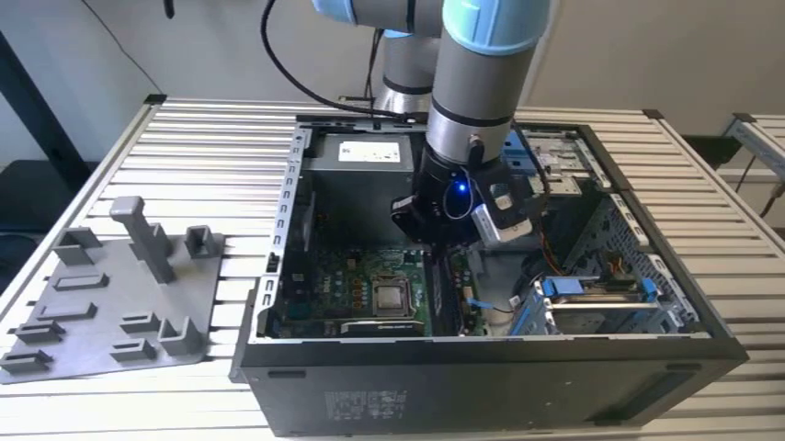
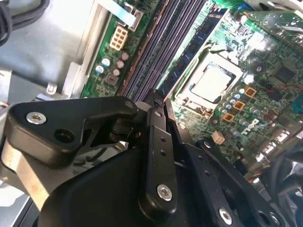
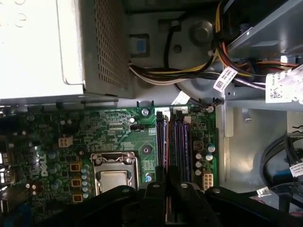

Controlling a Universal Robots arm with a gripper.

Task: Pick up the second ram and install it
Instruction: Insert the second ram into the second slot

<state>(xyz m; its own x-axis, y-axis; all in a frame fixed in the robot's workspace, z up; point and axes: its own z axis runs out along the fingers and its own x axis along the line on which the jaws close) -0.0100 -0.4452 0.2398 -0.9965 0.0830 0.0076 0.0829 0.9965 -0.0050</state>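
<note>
One claw (image 2: 158, 101) sits inside the computer case (image 1: 491, 367), fingers closed onto the second ram (image 2: 182, 71), which stands on edge directly below it among the memory slots (image 3: 176, 142), just beside the CPU socket (image 3: 113, 172).

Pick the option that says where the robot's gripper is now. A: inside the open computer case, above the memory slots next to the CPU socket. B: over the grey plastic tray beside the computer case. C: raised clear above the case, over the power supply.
A: in the exterior view the gripper is down inside the open black computer case, and the first wrist view puts it over the long dark memory slots beside the square metal CPU socket.
</note>
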